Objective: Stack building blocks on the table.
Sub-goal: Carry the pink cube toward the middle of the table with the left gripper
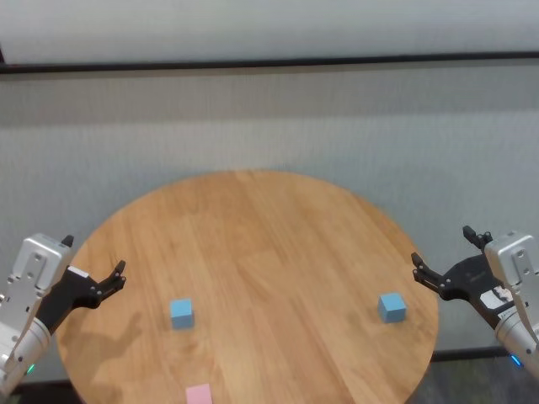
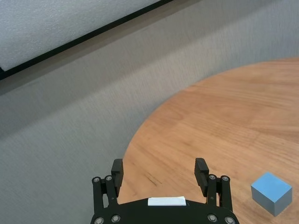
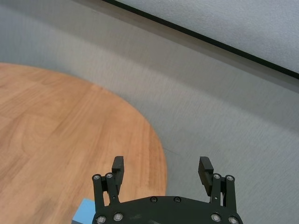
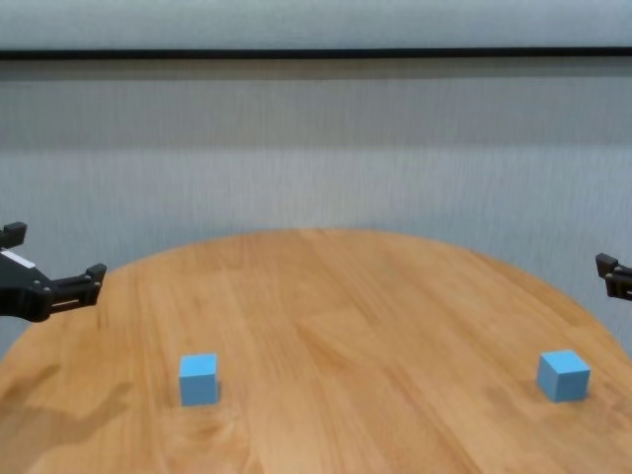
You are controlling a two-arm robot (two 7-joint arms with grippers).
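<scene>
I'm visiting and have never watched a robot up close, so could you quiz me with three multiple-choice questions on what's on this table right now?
1. Where is the pink block?
A. at the table's near edge
B. on top of a blue block
C. in the right gripper

2. How many light blue blocks lie on the table?
A. one
B. two
C. four

3. How are the left gripper and right gripper?
A. both shut on blocks
B. one open, one shut
C. both open, holding nothing

Answers: 1 A, it lies alone there. 2 B, the left blue block and the right blue block. 3 C, the wrist views show spread, empty fingers.
</scene>
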